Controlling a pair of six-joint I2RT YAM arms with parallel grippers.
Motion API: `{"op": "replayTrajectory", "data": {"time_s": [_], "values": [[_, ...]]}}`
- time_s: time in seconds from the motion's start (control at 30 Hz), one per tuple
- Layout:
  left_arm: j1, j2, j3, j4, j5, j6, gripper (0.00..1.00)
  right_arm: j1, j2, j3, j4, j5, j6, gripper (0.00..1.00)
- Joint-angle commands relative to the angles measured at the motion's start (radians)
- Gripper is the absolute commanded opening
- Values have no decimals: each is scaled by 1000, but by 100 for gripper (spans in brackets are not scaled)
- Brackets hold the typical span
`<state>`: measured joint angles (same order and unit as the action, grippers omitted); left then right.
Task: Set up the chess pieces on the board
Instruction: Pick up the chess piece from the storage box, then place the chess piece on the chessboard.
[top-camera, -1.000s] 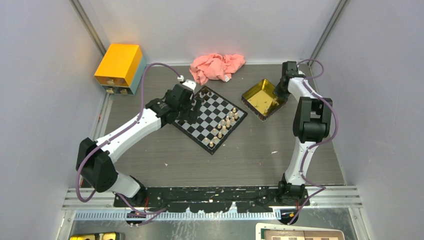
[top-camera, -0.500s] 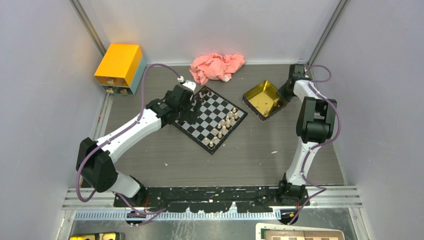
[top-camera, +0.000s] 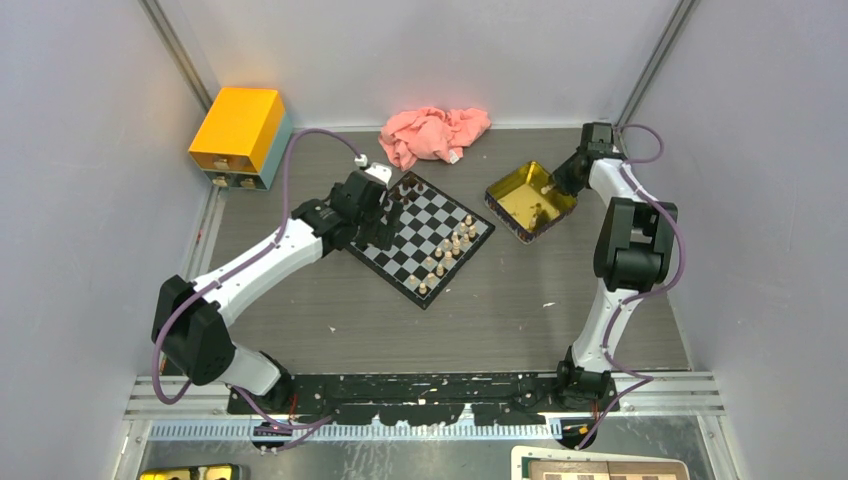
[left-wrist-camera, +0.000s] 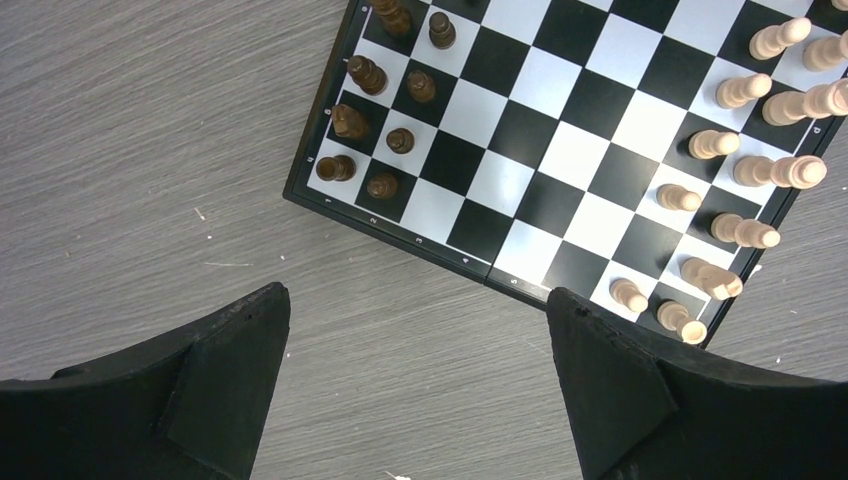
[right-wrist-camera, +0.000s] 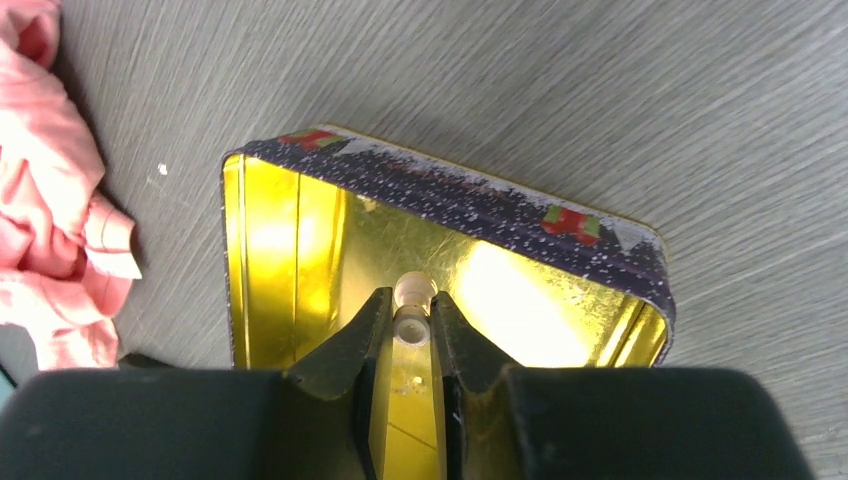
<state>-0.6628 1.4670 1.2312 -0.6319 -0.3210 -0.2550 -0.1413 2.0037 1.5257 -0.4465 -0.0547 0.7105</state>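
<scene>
The black and pale grey board (top-camera: 425, 230) lies mid-table, also in the left wrist view (left-wrist-camera: 560, 150). Several dark brown pieces (left-wrist-camera: 385, 130) stand at its left corner and several pale beige pieces (left-wrist-camera: 745, 165) along its right side. My left gripper (left-wrist-camera: 415, 385) is open and empty, over bare table just off the board's left edge (top-camera: 385, 222). My right gripper (right-wrist-camera: 411, 322) is shut on a pale beige piece (right-wrist-camera: 413, 300), held above the gold tin (right-wrist-camera: 300, 250) at the back right (top-camera: 545, 190).
A pink cloth (top-camera: 435, 133) lies at the back, also at the left of the right wrist view (right-wrist-camera: 50, 220). A yellow drawer box (top-camera: 238, 135) stands at the back left. A dark speck (top-camera: 537, 210) shows inside the tin. Grey walls close in the left, right and back sides.
My right gripper has moved only slightly over the tin with the beige piece. The left arm has barely moved.
</scene>
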Motion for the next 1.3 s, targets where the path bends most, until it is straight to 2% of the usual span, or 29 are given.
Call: {"op": "replayTrajectory", "data": {"time_s": [0.0, 0.27, 0.73, 1.03, 1.27], "values": [[2, -53, -8, 40, -1, -10, 100, 32, -82, 81, -34, -65, -44, 1], [3, -75, -34, 52, 11, -16, 100, 212, -116, 153, -177, -1, -166, 1], [2, -146, -87, 51, 14, -14, 100, 489, -144, 133, -284, 201, -273, 1], [2, -161, -97, 45, 14, -13, 100, 549, -148, 61, -272, 293, -305, 1], [2, -158, -96, 41, 14, -15, 100, 550, -151, 5, -240, 297, -306, 1]]}}
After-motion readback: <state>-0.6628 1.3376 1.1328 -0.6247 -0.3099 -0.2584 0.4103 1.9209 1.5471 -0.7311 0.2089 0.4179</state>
